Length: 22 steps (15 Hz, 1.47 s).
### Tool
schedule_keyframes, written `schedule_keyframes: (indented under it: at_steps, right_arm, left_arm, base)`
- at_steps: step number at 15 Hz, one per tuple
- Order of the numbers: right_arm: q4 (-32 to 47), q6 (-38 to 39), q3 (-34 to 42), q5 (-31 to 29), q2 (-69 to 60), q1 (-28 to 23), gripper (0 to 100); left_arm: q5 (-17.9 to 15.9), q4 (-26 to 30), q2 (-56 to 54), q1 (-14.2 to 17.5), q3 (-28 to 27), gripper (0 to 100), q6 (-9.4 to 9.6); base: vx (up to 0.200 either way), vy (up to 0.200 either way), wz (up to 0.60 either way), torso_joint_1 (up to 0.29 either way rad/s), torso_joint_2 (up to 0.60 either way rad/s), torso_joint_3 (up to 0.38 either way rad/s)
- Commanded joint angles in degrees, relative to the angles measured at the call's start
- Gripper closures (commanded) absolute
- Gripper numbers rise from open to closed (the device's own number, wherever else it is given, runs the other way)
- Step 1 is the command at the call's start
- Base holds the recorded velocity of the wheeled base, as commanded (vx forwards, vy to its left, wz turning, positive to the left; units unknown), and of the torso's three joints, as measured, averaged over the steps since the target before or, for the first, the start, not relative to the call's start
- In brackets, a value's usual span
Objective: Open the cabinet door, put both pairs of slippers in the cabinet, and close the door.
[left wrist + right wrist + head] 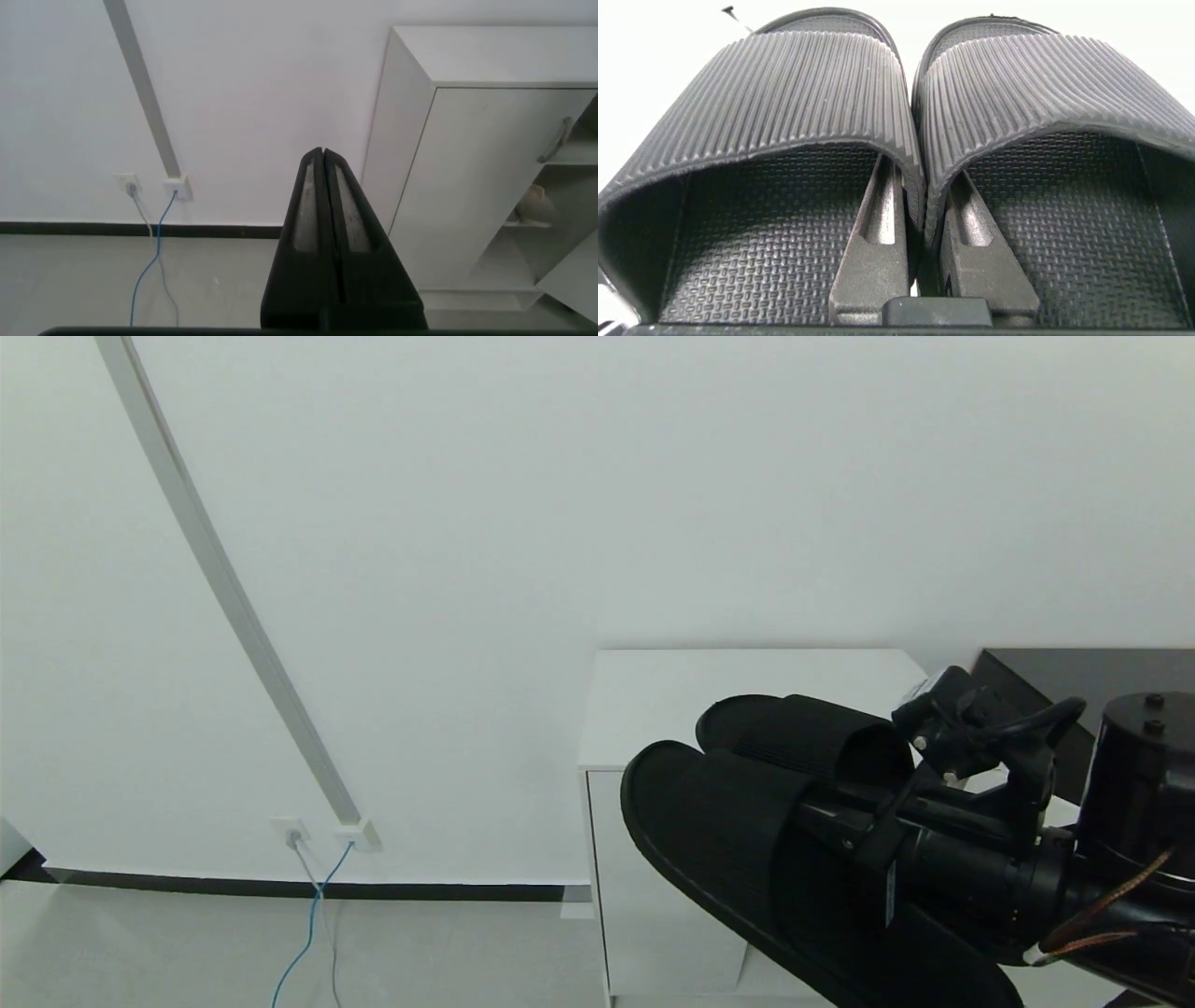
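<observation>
Nearest, the right gripper (922,174) had one finger inside each of the black slippers (728,821), pinching their touching inner walls so the pair hung side by side. The right arm came in low from the right and stretched leftward, holding the pair raised in front of the cabinet (738,695). The nearer slipper's heel was cut off by the head view's bottom edge, and the pair hid much of the cabinet's front. The left gripper (323,163) was pressed together on nothing, pointing at the wall left of the cabinet. Beyond it, a door panel (486,177) with a handle (555,140) stood beside exposed shelves (528,222), cut off at the edge, their contents hard to make out. Farthest, a blue cable (308,915) hung from wall sockets (289,828).
</observation>
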Motion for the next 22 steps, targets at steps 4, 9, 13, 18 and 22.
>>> schedule_keyframes:
  at_steps: [4,9,13,18,22]
  right_arm:
    - [-0.2,0.1,0.8,0.4,0.0,0.1,100]
    - [-0.1,0.0,1.3,0.5,0.3,0.1,100]
    - [-0.2,0.0,1.4,0.5,0.5,0.1,100]
    - [-0.2,0.0,1.4,0.7,0.5,0.1,100]
    - [-0.2,0.0,1.7,0.7,0.5,0.1,100]
  left_arm:
    - [0.0,0.0,0.1,0.0,0.0,100,0.00]
    - [0.0,0.0,0.1,0.0,0.0,100,0.00]
    - [0.0,0.0,0.1,0.0,0.0,100,0.00]
    - [0.0,0.0,0.1,0.0,0.0,100,-0.09]
    - [0.0,0.0,0.1,0.0,0.0,100,-0.18]
  base:
    - [0.000,-0.200,0.00,0.000,0.00,0.001]
    - [0.000,-0.200,0.00,0.003,0.00,0.001]
    - [0.000,-0.200,0.00,0.002,0.00,0.002]
    - [0.000,-0.120,0.00,0.001,0.00,0.000]
    - [0.000,0.000,0.00,0.000,0.00,0.000]
